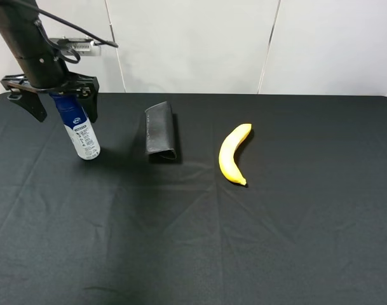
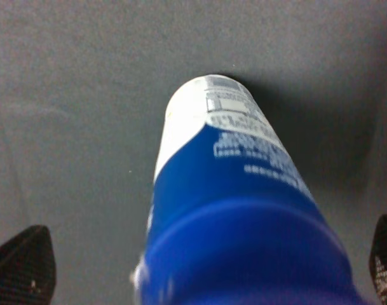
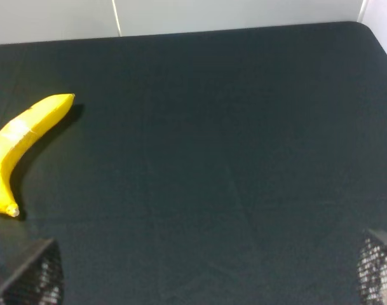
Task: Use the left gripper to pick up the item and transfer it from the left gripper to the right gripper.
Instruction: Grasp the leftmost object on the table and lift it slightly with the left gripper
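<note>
On the black table (image 1: 276, 241), left gripper (image 1: 65, 107) gapes wide around the item (image 1: 82, 136); case (image 1: 161, 132), banana (image 1: 231, 155) beyond.

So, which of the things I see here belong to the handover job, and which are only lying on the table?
Belong to the job:
white bottle with blue cap
left gripper, open around the bottle's top
right gripper, open, holding nothing

Just lying about:
black folded case
banana
</note>
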You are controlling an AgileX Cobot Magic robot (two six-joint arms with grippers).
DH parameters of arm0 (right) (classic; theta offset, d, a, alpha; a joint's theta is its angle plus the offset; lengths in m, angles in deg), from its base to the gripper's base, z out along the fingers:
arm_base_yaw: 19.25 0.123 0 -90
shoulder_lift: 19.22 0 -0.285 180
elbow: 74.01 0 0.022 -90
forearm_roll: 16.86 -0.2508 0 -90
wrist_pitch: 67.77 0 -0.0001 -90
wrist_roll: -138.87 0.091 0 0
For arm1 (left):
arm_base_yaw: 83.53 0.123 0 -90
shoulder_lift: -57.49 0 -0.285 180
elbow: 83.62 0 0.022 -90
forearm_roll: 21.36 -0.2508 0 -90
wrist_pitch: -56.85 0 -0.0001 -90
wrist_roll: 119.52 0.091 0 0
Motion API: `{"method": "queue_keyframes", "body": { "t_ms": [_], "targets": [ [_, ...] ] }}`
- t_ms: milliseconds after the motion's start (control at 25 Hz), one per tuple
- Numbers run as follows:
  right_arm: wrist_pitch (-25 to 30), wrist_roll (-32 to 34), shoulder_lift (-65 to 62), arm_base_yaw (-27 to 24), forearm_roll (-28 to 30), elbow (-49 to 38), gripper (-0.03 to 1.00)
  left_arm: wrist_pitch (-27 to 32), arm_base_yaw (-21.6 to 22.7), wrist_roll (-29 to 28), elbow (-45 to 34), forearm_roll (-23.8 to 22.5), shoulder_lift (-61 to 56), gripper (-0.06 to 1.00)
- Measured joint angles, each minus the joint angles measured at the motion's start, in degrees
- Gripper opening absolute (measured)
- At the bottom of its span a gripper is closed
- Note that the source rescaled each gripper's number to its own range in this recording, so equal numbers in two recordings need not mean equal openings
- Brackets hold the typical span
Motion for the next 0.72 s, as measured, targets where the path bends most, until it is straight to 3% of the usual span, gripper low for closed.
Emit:
{"method": "queue_keyframes", "body": {
  "t_ms": [160,240,360,480,520,720],
  "targets": [
    [0.00,0.00,0.00,0.00,0.00,0.00,1.00,-0.14,0.00,0.05,0.04,0.00,0.41,0.99],
    [0.00,0.00,0.00,0.00,0.00,0.00,1.00,-0.27,0.00,0.05,0.11,0.00,0.41,0.93],
    [0.00,0.00,0.00,0.00,0.00,0.00,1.00,-0.54,0.00,0.05,0.14,0.00,0.41,0.67],
    [0.00,0.00,0.00,0.00,0.00,0.00,1.00,-0.59,0.00,0.23,0.14,0.00,0.41,0.23],
    [0.00,0.00,0.00,0.00,0.00,0.00,1.00,-0.72,0.00,0.30,0.14,0.24,0.41,0.03],
    [0.00,0.00,0.00,0.00,0.00,0.00,1.00,-1.07,0.00,0.42,0.14,0.18,0.41,0.00]
  ]
}}
